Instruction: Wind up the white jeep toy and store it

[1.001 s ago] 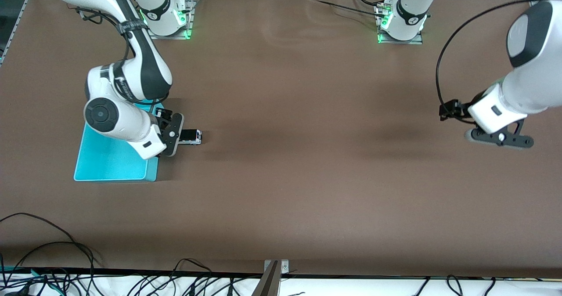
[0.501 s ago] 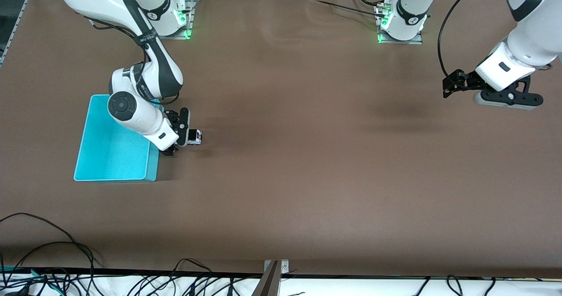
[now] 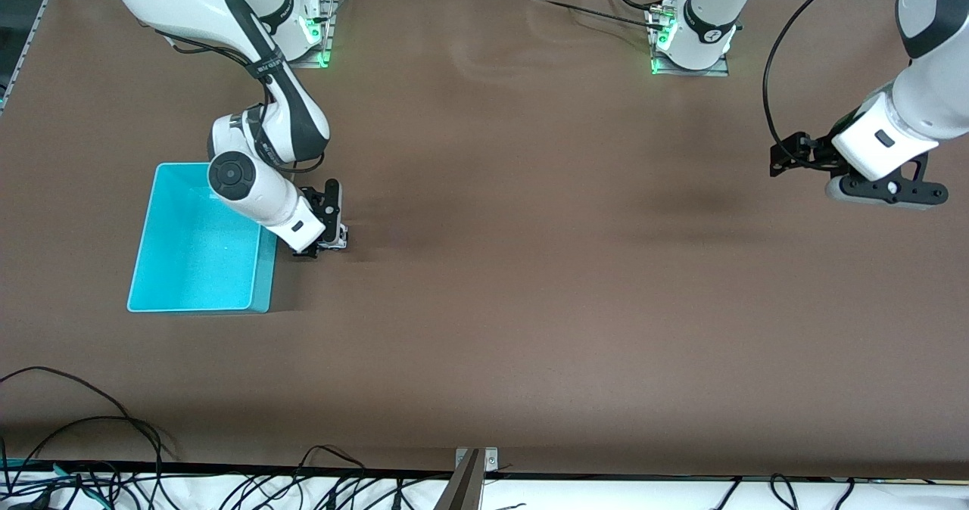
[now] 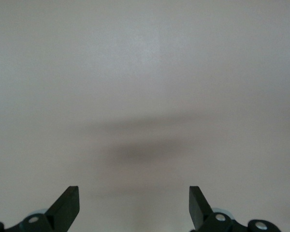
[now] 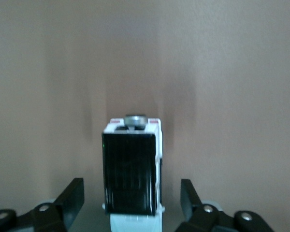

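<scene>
Right hand down around the white jeep toy, left hand waiting in the air.

The right hand (image 3: 327, 231) has dropped and shifted away from over the turquoise bin (image 3: 195, 298), so that its fingers (image 5: 71, 197) now stand on either side of the white jeep toy (image 5: 132, 169), spread and with gaps showing, not yet pressing it. The toy sits on the brown surface (image 3: 530, 306) just beside the bin, toward the right arm's end, where it sat a second ago. The left hand (image 3: 884, 191) has risen and hangs over bare surface at the left arm's end, its fingers (image 4: 66, 207) spread wide and holding nothing.
</scene>
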